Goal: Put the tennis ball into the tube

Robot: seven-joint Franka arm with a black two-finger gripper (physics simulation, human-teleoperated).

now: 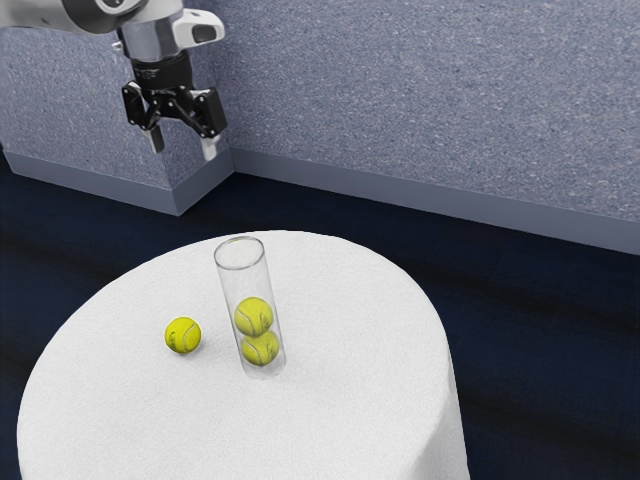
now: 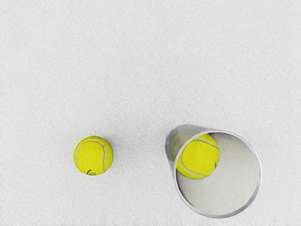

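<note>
"Where's the gripper (image 1: pixel 183 146)?"

"High over the round table (image 1: pixel 350 350), pointing down. The jaws stand wide apart, with nothing between them."

"And the ball we need?"

"The loose tennis ball (image 1: pixel 183 335) lies on the white cloth well below the jaws, beside the clear tube (image 1: pixel 245 283) but not touching it. The tube stands upright, also below the jaws, its open rim (image 2: pixel 260 174) facing up towards them."

"Isn't there something in it already?"

"Two tennis balls, stacked. The upper ball (image 1: pixel 254 317) rests on the lower ball (image 1: pixel 261 348), and above them the tube is empty. I'd judge there's room for one more."

"So how far along are we?"

"At the start, I'd say. Two are in, but the loose one is outside and ungrasped. The whole pick is left: get the jaws down around it, close, lift it clear of the rim, centre it over the mouth and let go."

"Any worry?"

"The ball could roll if one finger nudges it first, and an off-centre drop might catch the rim or tip the tube."
</note>
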